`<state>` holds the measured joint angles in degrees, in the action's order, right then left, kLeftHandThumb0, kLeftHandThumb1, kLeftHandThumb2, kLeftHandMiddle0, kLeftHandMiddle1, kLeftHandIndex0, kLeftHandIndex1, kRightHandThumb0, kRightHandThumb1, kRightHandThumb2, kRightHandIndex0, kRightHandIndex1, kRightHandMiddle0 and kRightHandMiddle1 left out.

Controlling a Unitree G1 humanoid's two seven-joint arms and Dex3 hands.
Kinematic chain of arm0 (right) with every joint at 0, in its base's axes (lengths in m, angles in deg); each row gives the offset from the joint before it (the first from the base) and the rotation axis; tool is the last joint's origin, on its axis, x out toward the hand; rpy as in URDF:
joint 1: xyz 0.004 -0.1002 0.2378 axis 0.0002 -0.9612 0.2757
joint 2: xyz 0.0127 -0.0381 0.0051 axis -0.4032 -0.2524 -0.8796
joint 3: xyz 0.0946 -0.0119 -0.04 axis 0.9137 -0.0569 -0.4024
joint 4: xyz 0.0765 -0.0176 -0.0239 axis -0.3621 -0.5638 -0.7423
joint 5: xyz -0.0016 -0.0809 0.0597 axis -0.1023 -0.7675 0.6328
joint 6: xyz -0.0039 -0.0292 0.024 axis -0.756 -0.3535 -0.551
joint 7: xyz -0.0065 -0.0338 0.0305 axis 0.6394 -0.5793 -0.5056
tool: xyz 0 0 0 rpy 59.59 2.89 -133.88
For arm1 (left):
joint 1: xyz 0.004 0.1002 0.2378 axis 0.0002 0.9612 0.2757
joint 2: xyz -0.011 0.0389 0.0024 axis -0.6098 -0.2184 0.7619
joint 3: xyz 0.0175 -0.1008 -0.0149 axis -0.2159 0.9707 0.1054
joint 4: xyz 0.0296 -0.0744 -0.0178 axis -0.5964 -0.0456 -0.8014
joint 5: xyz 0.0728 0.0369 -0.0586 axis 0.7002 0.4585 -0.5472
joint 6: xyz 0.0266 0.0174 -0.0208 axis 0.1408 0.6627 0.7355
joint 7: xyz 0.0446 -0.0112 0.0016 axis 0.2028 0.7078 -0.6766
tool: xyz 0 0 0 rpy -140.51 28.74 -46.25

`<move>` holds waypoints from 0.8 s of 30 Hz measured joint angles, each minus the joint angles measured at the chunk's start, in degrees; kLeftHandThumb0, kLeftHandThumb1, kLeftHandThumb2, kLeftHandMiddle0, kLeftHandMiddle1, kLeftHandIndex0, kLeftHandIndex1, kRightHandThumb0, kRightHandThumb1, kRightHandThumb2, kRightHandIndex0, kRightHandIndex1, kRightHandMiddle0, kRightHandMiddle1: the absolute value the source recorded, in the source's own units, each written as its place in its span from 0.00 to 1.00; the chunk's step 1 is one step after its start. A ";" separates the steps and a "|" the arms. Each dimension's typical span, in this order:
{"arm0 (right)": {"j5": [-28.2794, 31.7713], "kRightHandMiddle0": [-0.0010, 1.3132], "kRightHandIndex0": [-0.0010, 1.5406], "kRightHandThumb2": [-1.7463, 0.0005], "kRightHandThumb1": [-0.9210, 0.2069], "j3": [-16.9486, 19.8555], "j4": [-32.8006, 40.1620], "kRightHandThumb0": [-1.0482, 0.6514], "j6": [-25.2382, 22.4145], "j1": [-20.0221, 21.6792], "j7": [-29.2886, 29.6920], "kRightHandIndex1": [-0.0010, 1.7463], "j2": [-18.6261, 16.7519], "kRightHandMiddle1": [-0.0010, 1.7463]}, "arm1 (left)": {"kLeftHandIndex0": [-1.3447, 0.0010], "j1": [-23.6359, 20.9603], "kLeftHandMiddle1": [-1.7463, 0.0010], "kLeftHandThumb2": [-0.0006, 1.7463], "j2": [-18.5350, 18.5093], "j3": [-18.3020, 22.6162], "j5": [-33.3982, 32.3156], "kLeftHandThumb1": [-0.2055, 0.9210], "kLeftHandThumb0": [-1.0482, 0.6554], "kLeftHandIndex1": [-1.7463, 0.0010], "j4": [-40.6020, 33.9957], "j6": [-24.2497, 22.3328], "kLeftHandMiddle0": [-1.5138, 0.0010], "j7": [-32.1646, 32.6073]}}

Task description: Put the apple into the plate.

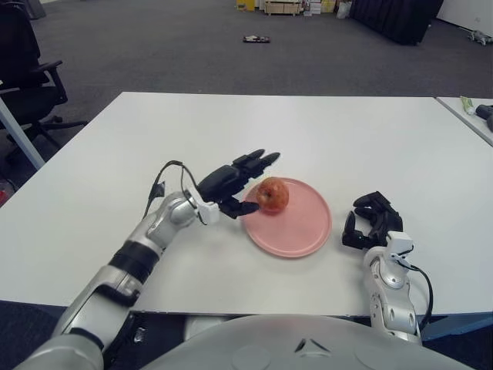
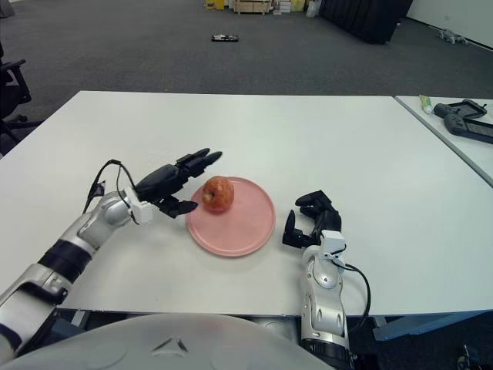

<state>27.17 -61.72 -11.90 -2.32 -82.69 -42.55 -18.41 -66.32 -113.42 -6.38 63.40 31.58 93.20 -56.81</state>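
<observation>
A red apple [image 1: 272, 194] sits upright on the left part of the pink plate [image 1: 302, 227], free of any hand. My left hand [image 1: 241, 183] is just left of the apple, open, its fingers [image 1: 254, 160] stretched toward it with a small gap between them and the fruit. The left forearm runs back toward the near left table edge. My right hand [image 1: 371, 219] shows to the right of the plate, near the front edge of the table, fingers curled and holding nothing.
The white table [image 1: 308, 131] stretches far behind the plate. A second table with a tube and a dark device [image 2: 466, 119] stands at the far right. An office chair [image 1: 27, 77] stands off the left corner, on grey carpet.
</observation>
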 measured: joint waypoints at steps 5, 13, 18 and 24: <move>0.29 0.56 0.61 0.00 0.90 0.15 0.01 0.61 -0.05 -0.02 -0.07 1.00 0.00 0.93 | 1.00 1.40 1.00 0.60 1.05 3.41 -3.44 1.00 0.00 1.00 1.98 -2.16 1.00 0.24; 0.23 0.56 0.61 0.00 0.90 0.15 0.00 0.61 0.03 -0.03 -0.23 1.00 0.11 0.93 | 1.00 2.82 0.88 0.65 6.54 8.82 -6.76 1.00 0.01 1.00 13.87 -1.34 1.00 6.27; 0.19 0.56 0.61 0.00 0.90 0.10 0.02 0.61 -0.18 -0.02 -0.26 1.00 0.14 0.93 | 1.00 4.75 0.35 0.63 10.68 12.21 -8.31 1.00 0.06 0.51 17.36 -1.26 1.00 11.87; 0.24 0.56 0.61 0.00 0.90 0.17 0.05 0.61 -0.42 0.01 -0.44 1.00 0.30 0.92 | 0.83 6.76 0.05 0.51 13.01 15.15 -11.22 0.88 0.31 0.05 17.25 -2.60 0.72 12.65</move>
<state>27.41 -61.55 -11.85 -2.74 -82.68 -42.99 -18.11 -59.57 -100.41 8.77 52.18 48.83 90.59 -44.16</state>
